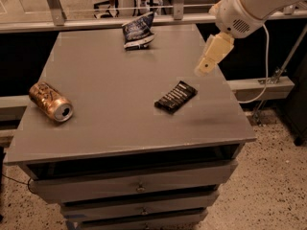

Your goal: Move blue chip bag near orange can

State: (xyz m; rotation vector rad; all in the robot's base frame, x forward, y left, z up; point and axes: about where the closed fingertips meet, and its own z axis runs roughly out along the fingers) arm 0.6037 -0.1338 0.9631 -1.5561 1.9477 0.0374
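The blue chip bag (137,30) is crumpled and dark navy with white lettering. It stands at the far edge of the grey table top (110,85), near the middle. The orange can (50,101) lies on its side at the left edge, silver top toward me. My gripper (205,68) hangs from the white arm (249,6) above the right part of the table. It is well right of and nearer than the bag, just above the far end of a black packet, and it holds nothing.
A flat black ribbed bar packet (176,97) lies right of the table's centre. The table is a drawer cabinet (139,188) with several drawers. A rail and glass (96,20) run behind it. A white cable (264,75) hangs at the right, above speckled floor.
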